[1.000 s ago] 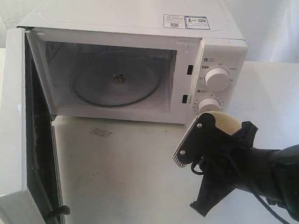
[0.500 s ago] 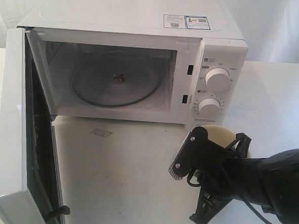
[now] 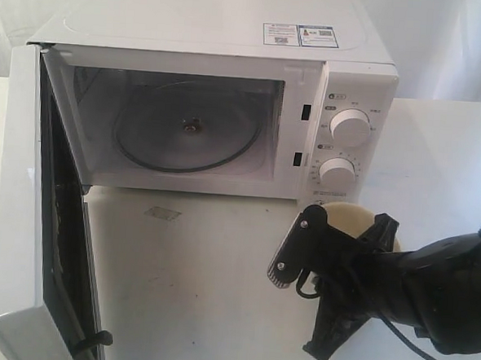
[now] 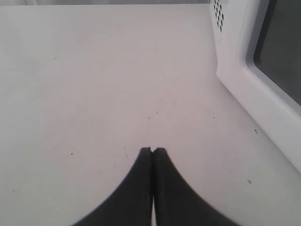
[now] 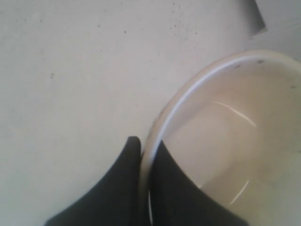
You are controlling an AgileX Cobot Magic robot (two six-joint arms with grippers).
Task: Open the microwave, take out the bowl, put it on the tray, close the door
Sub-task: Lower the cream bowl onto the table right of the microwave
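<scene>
Over the white tabletop (image 3: 203,259), you find the small round cream bowl (image 3: 349,213) just in front of the dial panel (image 3: 350,146) of the boxy white microwave (image 3: 209,31), rim pinched by the black right gripper (image 5: 146,141), with the wide windowed door (image 3: 15,199) swung open and the black left gripper (image 4: 152,150) pressed together, empty.

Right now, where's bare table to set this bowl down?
Bare table lies in front of the microwave, between the open door and the right pincer. More lies right of the dials. Crowded under the dials, where the pincer grips the bowl. No tray in view.
</scene>
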